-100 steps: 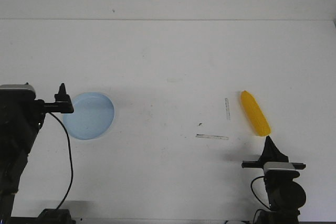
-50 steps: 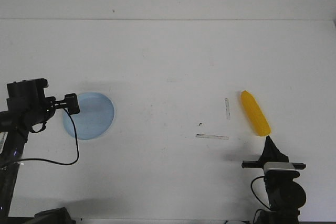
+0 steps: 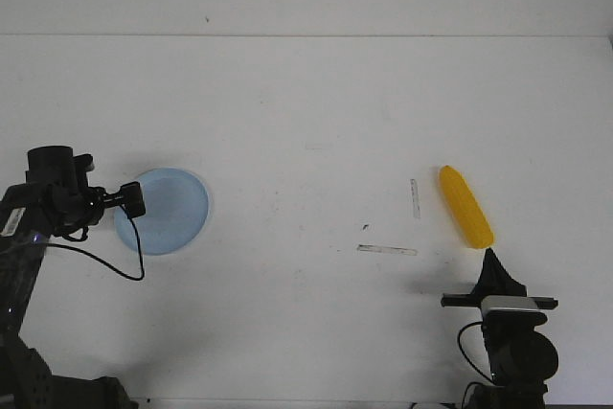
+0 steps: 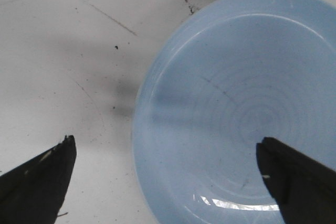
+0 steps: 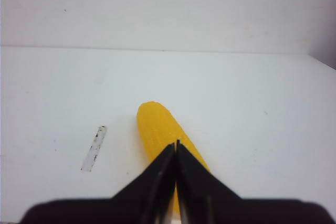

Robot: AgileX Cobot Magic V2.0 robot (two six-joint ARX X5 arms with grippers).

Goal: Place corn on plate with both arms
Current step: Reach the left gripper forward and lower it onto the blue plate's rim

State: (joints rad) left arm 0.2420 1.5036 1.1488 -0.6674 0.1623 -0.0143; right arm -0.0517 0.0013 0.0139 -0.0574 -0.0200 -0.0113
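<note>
Lowered since a moment ago, the left gripper (image 4: 165,182) now straddles the plate (image 3: 170,210) rim near the table's left edge, fingers apart. Right gripper (image 5: 176,153), fingers together, points at the corn (image 3: 465,207) near the right edge.

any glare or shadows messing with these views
Left wrist view: white glare streak on the plate near its rim, and soft dark shadows across the plate and table. Right wrist view: the shut right gripper is blurred, hiding part of the corn.

Corn (image 5: 167,136) end behind right tool (image 5: 176,157), apparently
</note>
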